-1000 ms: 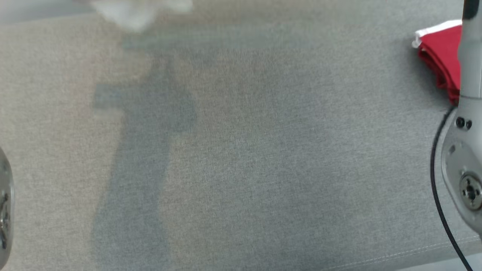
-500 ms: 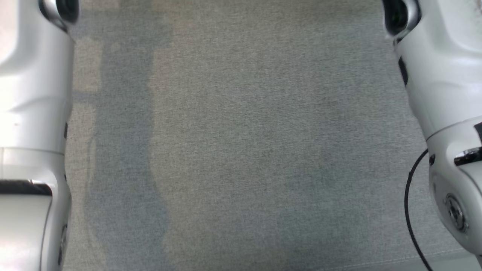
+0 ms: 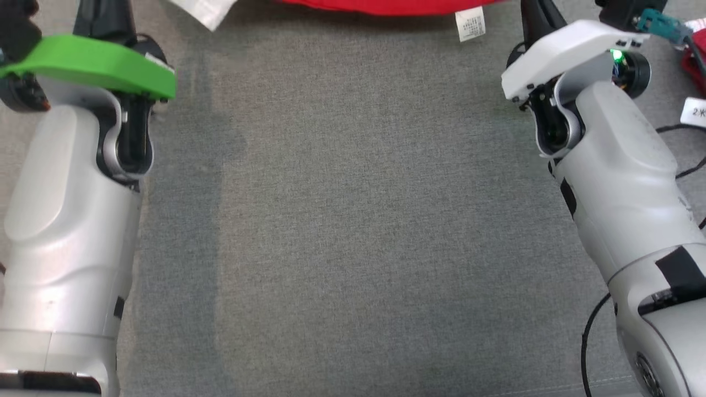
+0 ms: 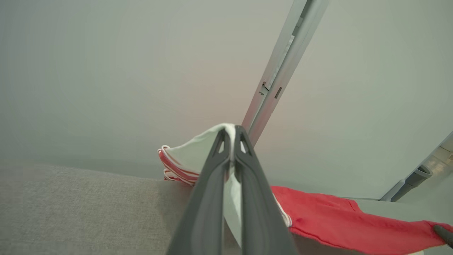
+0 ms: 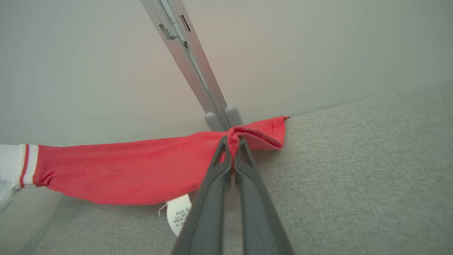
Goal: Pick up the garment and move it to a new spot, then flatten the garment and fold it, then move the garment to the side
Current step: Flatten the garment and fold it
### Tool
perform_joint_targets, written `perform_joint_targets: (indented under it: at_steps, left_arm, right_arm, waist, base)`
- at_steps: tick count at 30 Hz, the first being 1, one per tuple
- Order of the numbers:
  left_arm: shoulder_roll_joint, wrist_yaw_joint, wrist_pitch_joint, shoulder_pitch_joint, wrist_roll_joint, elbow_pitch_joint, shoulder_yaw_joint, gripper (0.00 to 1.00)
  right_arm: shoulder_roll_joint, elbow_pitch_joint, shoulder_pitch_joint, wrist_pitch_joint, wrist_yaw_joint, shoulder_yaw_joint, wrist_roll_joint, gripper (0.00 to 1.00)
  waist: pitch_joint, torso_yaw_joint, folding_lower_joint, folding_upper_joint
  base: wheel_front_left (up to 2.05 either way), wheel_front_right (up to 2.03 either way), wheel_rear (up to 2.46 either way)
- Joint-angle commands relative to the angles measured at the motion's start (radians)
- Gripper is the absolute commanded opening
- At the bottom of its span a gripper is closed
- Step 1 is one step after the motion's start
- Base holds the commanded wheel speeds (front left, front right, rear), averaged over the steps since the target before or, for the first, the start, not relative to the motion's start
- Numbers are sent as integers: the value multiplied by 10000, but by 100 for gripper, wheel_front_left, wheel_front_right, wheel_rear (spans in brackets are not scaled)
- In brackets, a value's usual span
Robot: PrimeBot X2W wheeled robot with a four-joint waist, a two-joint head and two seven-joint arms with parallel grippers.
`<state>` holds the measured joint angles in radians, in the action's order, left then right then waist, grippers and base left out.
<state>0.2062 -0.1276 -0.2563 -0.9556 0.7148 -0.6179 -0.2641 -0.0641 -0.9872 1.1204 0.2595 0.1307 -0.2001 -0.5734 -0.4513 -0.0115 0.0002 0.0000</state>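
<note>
The garment [image 3: 386, 5] is red with a white sleeve trimmed in red stripes and hangs stretched along the top edge of the head view. A white label [image 3: 470, 25] dangles from its hem. My left gripper [image 4: 230, 132] is shut on the white sleeve part [image 4: 191, 156]. My right gripper [image 5: 231, 141] is shut on a bunched red corner [image 5: 262, 132]. The garment [image 5: 141, 173] spans between the two grippers, lifted a little above the grey surface. Both pale forearms frame the sides of the head view.
The grey fabric surface [image 3: 358, 220] lies between the arms. Another red cloth [image 3: 696, 66], a white tag [image 3: 694, 113] and black cables [image 3: 684, 165] sit at the right edge. A slanted metal post [image 4: 283, 67] stands against the pale wall behind the surface.
The head view has shifted across the grey surface. Both forearms have come into it, then the wrists, and the red garment's lower edge now shows at the top.
</note>
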Motion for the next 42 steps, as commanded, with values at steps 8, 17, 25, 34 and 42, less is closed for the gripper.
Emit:
perform_joint_targets:
  at_steps: [8, 17, 25, 34, 42]
  left_arm:
    - [597, -40, 458, 2846, 1248, 2210, 96, 0]
    - [988, 994, 943, 7011, 1952, 6183, 382, 0]
    - [1441, 2206, 1506, 10065, 1826, 9511, 346, 0]
    - [1828, 2982, 2350, 11988, 1812, 10990, -153, 0]
    - [1555, 2682, 2434, 11671, 2083, 9651, -476, 0]
  right_arm:
    - [-396, 1360, -2062, -369, -3, -80, -1217, 0]
    - [-1229, 4742, -5377, -1675, -3, 322, -1885, 0]
    - [-1072, 8998, -8978, -3573, -3, 1927, -819, 0]
    - [72, 12883, -12403, -5959, -3, 2992, 232, 0]
    - [117, 11365, -12348, -5871, -3, 3082, -122, 0]
  waist:
    - [1551, -90, -2, 0]
    - [3030, -116, -2, 0]
    - [3820, 198, -2, 0]
    - [3850, 364, -2, 0]
    - [3701, 251, -2, 0]
  base:
    - [0, 0, 0]
    - [0, 0, 0]
    - [0, 0, 0]
    - [0, 0, 0]
    - [0, 0, 0]
